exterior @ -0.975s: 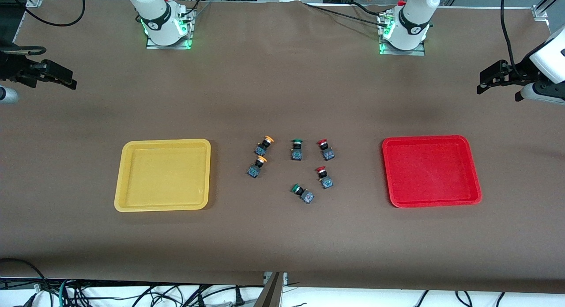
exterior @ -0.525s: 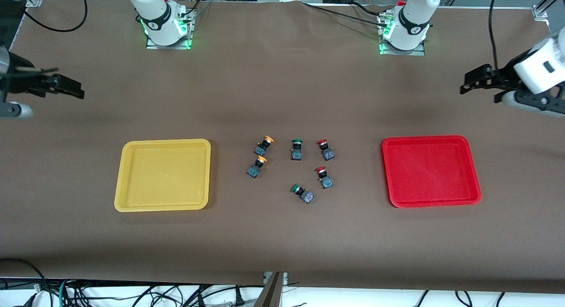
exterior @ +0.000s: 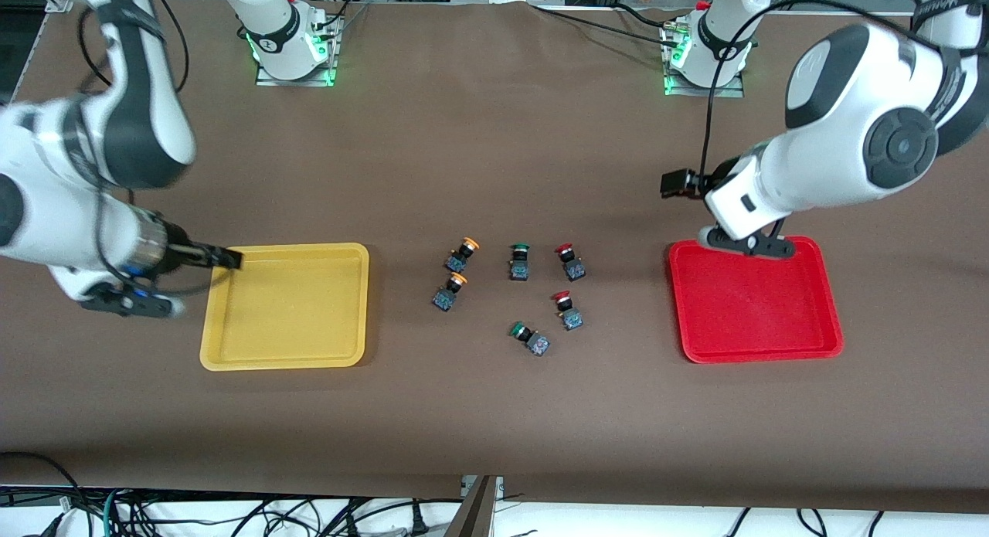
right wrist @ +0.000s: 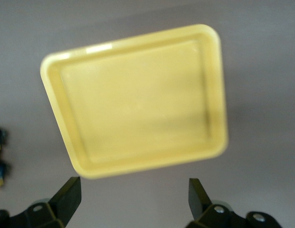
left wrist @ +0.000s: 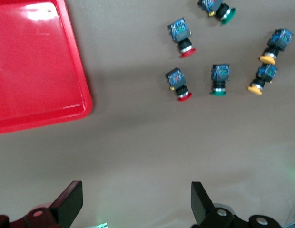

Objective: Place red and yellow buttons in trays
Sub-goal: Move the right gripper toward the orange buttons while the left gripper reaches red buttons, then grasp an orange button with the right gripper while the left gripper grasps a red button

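Two yellow-capped buttons (exterior: 463, 253) (exterior: 450, 290) and two red-capped buttons (exterior: 569, 260) (exterior: 568, 310) lie on the table between the trays. The yellow tray (exterior: 286, 305) lies toward the right arm's end, the red tray (exterior: 753, 305) toward the left arm's end; both hold nothing. My right gripper (exterior: 222, 257) is open and empty over the yellow tray's outer rim. My left gripper (exterior: 677, 183) is open and empty over the table beside the red tray's corner. The left wrist view shows the red tray (left wrist: 38, 71), the red buttons (left wrist: 181, 40) (left wrist: 177, 85) and the yellow buttons (left wrist: 276, 45) (left wrist: 262, 78). The right wrist view shows the yellow tray (right wrist: 138, 99).
Two green-capped buttons (exterior: 519, 260) (exterior: 529, 338) lie among the others. The arm bases (exterior: 290, 46) (exterior: 707, 58) stand at the table's edge farthest from the front camera. Brown cloth covers the table.
Both arms have swung in from the table's ends toward the trays. The right gripper has reached the yellow tray's rim, the left gripper the red tray's corner. The buttons have not moved.
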### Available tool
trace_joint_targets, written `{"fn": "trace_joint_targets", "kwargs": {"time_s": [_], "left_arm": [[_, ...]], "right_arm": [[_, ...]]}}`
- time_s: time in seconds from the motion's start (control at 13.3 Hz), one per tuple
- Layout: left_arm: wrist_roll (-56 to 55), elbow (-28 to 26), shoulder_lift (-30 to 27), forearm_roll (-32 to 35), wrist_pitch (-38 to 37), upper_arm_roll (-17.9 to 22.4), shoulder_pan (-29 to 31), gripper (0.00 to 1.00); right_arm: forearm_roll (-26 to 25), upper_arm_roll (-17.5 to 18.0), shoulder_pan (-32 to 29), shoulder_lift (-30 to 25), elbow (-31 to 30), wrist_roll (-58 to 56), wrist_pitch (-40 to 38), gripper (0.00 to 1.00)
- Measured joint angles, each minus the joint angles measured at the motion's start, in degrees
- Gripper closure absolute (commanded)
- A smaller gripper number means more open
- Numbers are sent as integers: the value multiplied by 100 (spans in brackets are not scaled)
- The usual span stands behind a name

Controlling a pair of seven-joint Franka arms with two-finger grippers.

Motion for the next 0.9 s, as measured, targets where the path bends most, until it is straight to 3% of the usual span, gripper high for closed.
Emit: {"fn": "trace_joint_targets", "kwargs": {"time_s": [0.22, 0.38, 0.6, 0.9], "left_arm": [[-493, 136, 579, -1, 298, 0, -258, 0], [-1424, 99, 1240, -1, 1228, -5, -696, 0], [-2169, -339, 1905, 6, 2618, -4, -1189, 0], [-2562, -1181, 1956, 6, 3995, -2, -1406, 0]], "right_arm": [[9, 21, 650, 846, 1, 1515, 1438, 0], [9, 23, 1130, 1257, 28, 2568, 2257, 0], [7, 19, 1725, 1620, 301, 3835, 2514, 0], [7, 15, 2167, 2116, 827, 4784, 2537, 0]]}}
